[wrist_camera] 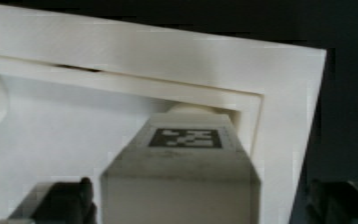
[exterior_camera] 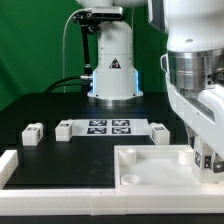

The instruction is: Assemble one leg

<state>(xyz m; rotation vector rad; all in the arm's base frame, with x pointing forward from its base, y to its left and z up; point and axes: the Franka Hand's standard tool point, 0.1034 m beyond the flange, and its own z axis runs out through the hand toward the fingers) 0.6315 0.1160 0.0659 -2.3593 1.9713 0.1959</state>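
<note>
In the wrist view the leg (wrist_camera: 185,170), a white post with a black-and-white tag (wrist_camera: 190,139) on its side, sits between the jaws of my gripper (wrist_camera: 179,208). A dark finger (wrist_camera: 73,200) lies close against one side of it; the other finger does not show clearly. The leg's far end meets a raised corner of the large white tabletop panel (wrist_camera: 87,130). In the exterior view my gripper (exterior_camera: 205,160) hangs low over the right corner of that panel (exterior_camera: 150,165).
Three loose legs lie on the black table: two at the exterior view's left (exterior_camera: 32,132) (exterior_camera: 63,129), one at its right (exterior_camera: 160,132). The marker board (exterior_camera: 105,127) lies between them. The robot base (exterior_camera: 112,70) stands behind. A white rail (exterior_camera: 10,165) runs along the front left.
</note>
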